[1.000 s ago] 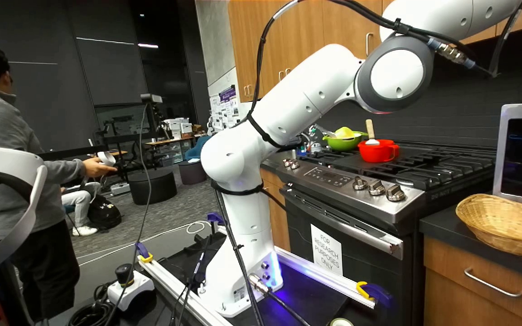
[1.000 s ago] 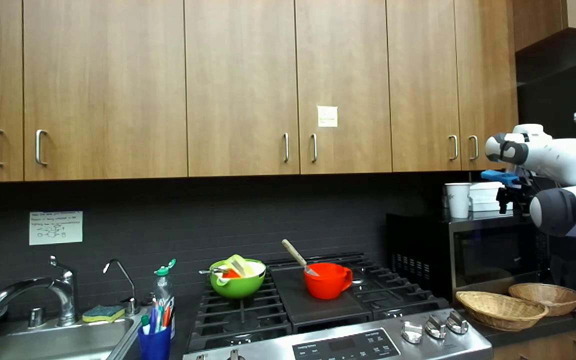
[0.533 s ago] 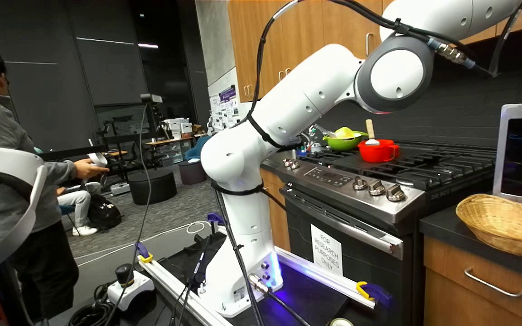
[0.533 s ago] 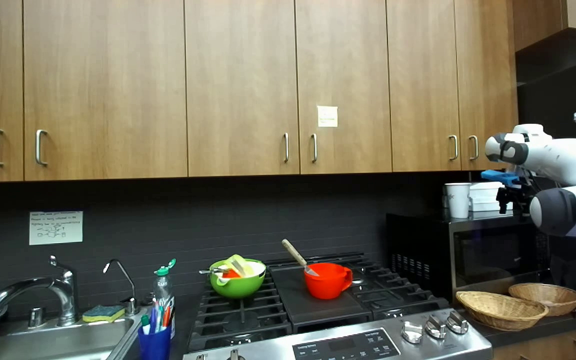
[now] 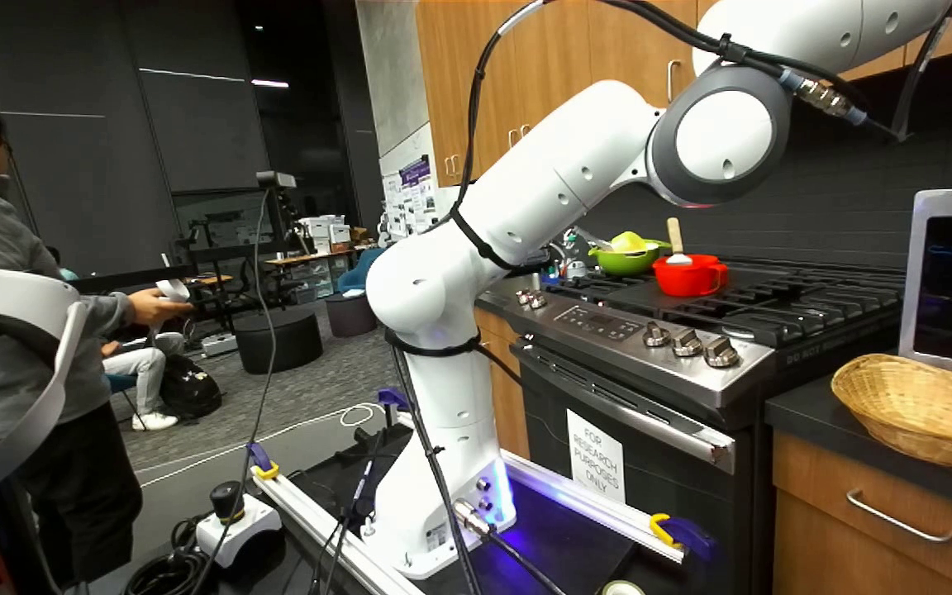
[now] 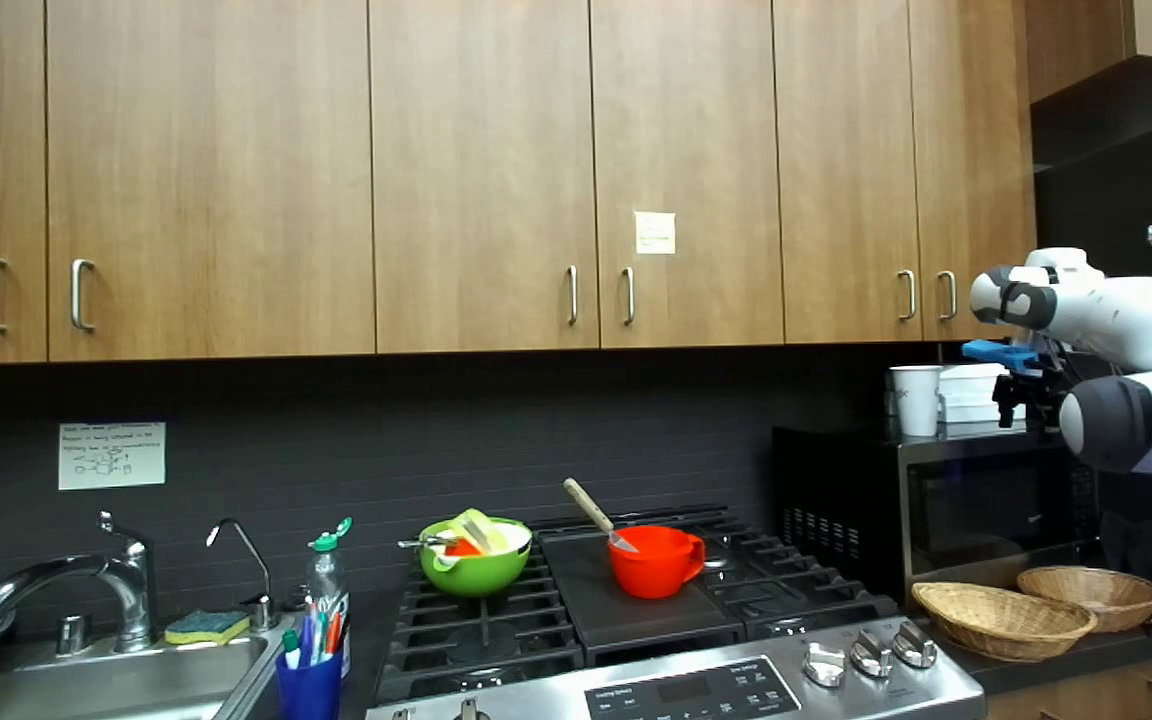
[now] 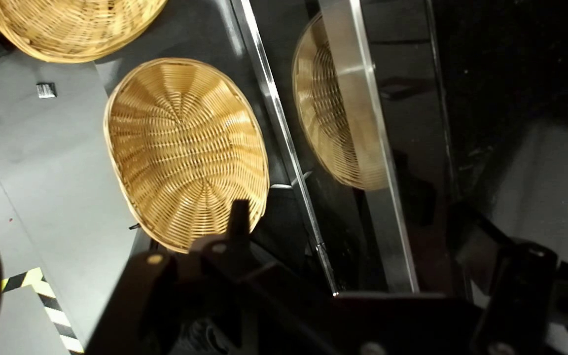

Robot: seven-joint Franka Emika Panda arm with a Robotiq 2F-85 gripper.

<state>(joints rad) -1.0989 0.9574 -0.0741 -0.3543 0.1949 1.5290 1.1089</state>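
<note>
My gripper point(image 7: 355, 212) stands open in the wrist view, its dark fingers point(image 7: 238, 219) wide apart and holding nothing. One fingertip overlaps the rim area of an oval wicker basket point(image 7: 190, 148) in that picture; the basket lies lower down, on the dark counter. A second wicker basket point(image 7: 74, 29) shows at the top left, partly cut off. In an exterior view the gripper point(image 6: 1021, 408) hangs at the level of the microwave top, near white containers point(image 6: 971, 393), with both baskets below it. The microwave point(image 7: 382, 236) front fills the right of the wrist view and mirrors a basket.
On the stove stand a red pot point(image 6: 654, 565) with a wooden-handled utensil and a green bowl point(image 6: 476, 570) with items in it. A white paper cup point(image 6: 916, 400) is on the microwave point(image 6: 976, 500). Wooden cabinets point(image 6: 686, 150) hang above. A person point(image 5: 30, 347) stands beyond the arm.
Arm, gripper and kitchen objects look the same throughout. Only the person at the side has shifted slightly left, the hand with the controller moving along.
</note>
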